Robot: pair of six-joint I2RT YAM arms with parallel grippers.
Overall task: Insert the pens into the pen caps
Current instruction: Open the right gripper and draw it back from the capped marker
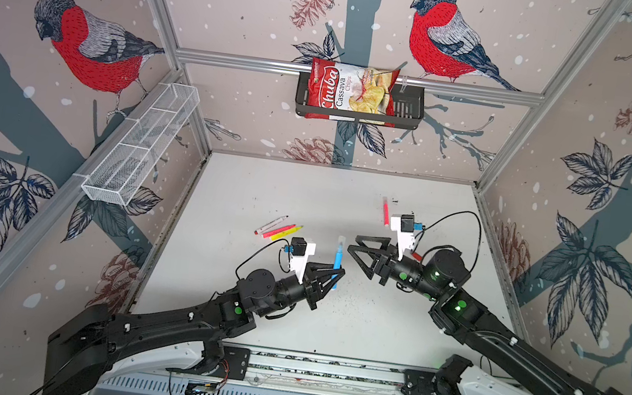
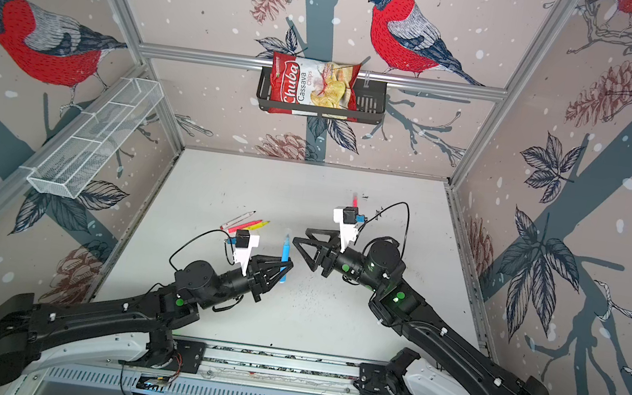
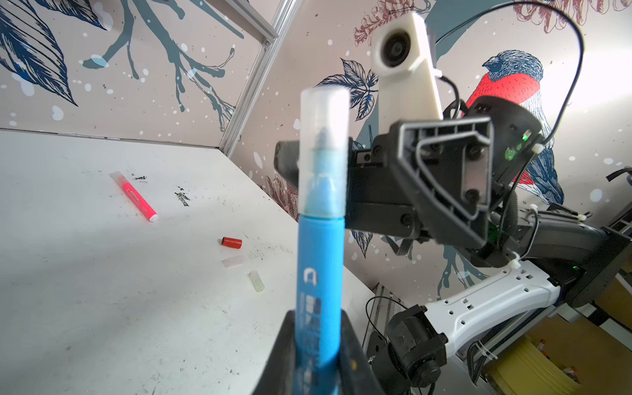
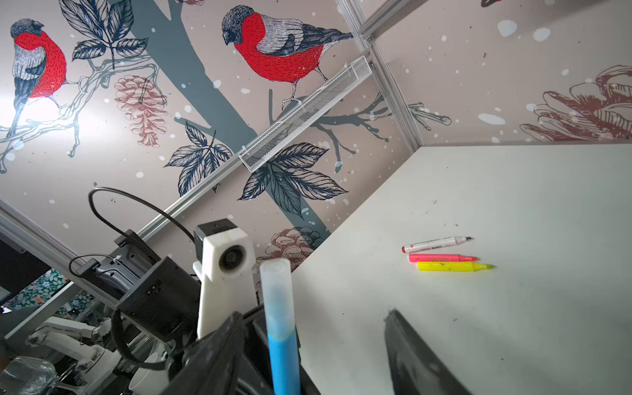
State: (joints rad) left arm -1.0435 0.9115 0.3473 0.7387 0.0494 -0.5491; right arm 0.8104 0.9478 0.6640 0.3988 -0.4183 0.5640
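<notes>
My left gripper [image 1: 337,276] is shut on the lower barrel of a blue pen [image 1: 338,259], held above the table's middle. A translucent pen cap [image 3: 323,150] sits over its tip. My right gripper [image 1: 353,243] stands open just right of that capped end, jaws wide and touching nothing; the pen [image 4: 284,359] shows beside one finger [image 4: 232,335]. A white-barrelled pen [image 1: 271,224], a pink pen [image 1: 279,230] and a yellow pen [image 1: 287,233] lie uncapped side by side at centre left. Another pink pen [image 3: 136,198], capped, lies right of centre. A red cap [image 3: 232,242] and two translucent caps [image 3: 233,262] [image 3: 256,281] lie near the right arm.
A black wall basket [image 1: 406,110] holding a chips bag [image 1: 346,87] hangs on the back wall. A white mesh tray [image 1: 141,144] is fixed along the left wall. The arms' mounting rail [image 1: 323,371] runs along the white table's [image 1: 288,320] front edge.
</notes>
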